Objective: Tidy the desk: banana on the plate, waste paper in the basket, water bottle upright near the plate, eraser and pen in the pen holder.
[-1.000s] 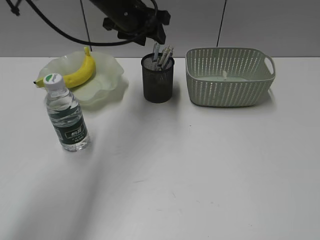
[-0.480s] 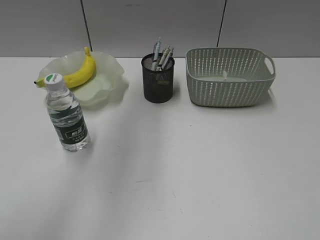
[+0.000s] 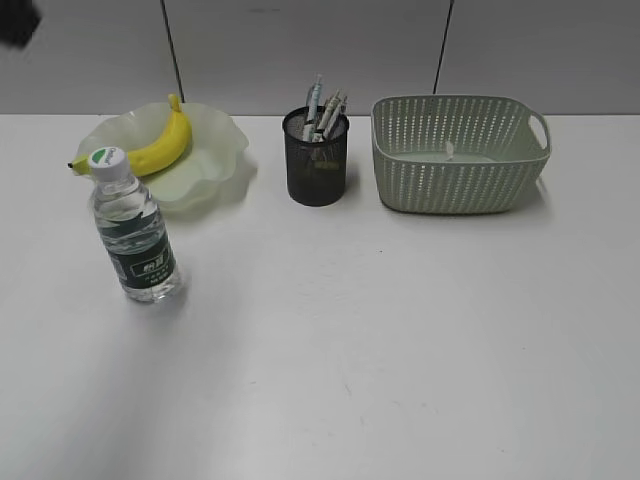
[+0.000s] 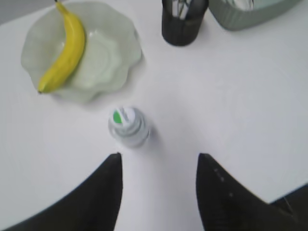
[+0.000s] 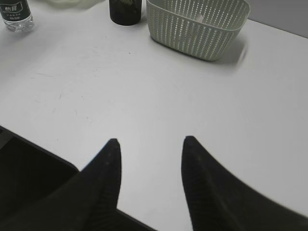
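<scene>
The banana (image 3: pixel 163 144) lies in the pale green plate (image 3: pixel 215 170) at the desk's back left. The water bottle (image 3: pixel 135 230) stands upright in front of the plate. Pens (image 3: pixel 323 110) stick out of the black mesh pen holder (image 3: pixel 316 160). The sage-green basket (image 3: pixel 458 155) holds something white, likely the waste paper (image 3: pixel 450 153). The eraser is not visible. My left gripper (image 4: pixel 159 156) is open and empty, high above the bottle (image 4: pixel 128 126), banana (image 4: pixel 65 48) and plate (image 4: pixel 113 57). My right gripper (image 5: pixel 150 140) is open and empty over the desk's near edge (image 5: pixel 144 86).
A grey panelled wall (image 3: pixel 350 50) runs behind the white desk (image 3: pixel 400 340). The right wrist view shows the basket (image 5: pixel 197 24), pen holder (image 5: pixel 125 10) and bottle (image 5: pixel 17 17) far off. A dark patch of arm (image 3: pixel 18 20) shows at the exterior view's top left corner.
The left arm, which hung over the pen holder a second ago, has pulled up and left out of the exterior view. Only a dark corner of it shows now. The objects have not moved.
</scene>
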You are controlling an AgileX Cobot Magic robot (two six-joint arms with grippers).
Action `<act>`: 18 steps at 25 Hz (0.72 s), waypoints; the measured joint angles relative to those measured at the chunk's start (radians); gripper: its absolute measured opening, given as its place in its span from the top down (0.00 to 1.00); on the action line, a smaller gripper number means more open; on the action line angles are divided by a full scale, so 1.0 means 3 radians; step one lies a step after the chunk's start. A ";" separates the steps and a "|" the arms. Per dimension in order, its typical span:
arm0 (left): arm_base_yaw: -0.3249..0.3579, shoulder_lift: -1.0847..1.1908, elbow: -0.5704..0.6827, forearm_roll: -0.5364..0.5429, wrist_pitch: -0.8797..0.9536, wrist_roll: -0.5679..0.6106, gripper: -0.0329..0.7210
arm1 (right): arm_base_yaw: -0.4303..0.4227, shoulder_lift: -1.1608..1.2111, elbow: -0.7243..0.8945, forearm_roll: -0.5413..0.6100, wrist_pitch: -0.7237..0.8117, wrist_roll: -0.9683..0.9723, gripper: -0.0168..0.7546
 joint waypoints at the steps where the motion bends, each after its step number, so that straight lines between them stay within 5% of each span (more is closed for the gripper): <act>1: 0.0000 -0.0163 0.0267 -0.0009 0.0000 -0.0003 0.46 | 0.0000 0.0000 0.0000 0.0000 0.0000 0.0000 0.53; 10: 0.0000 -0.2178 0.2193 -0.0073 -0.0131 -0.0010 0.47 | 0.0000 0.0000 0.0000 0.0003 0.0000 0.0000 0.54; 18: -0.0001 -0.3648 0.3057 -0.0083 -0.0196 -0.0013 0.47 | 0.0000 0.0000 0.0000 0.0005 -0.0003 0.0004 0.53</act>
